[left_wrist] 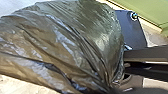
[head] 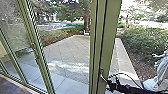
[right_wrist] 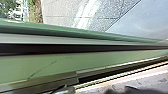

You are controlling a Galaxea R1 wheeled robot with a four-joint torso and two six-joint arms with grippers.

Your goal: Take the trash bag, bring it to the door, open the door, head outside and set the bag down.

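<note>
In the head view my right gripper (head: 111, 85) is low beside the green door frame (head: 109, 40), close to its edge; how its tips stand cannot be made out. Green frame members (right_wrist: 50, 63) run across the right wrist view at close range. The dark, shiny trash bag (left_wrist: 62, 45) looms large in the left wrist view. Its folds draw together at my left gripper (left_wrist: 114, 86), which is shut on the gathered plastic.
Beyond the glass and frames lies a paved patio (head: 67, 57), with bushes (head: 142, 42) along its right side and a tree trunk (head: 87, 21) farther back. More green framing (head: 37, 55) stands at the left. A pale draped shape (head: 161, 75) shows at the right edge.
</note>
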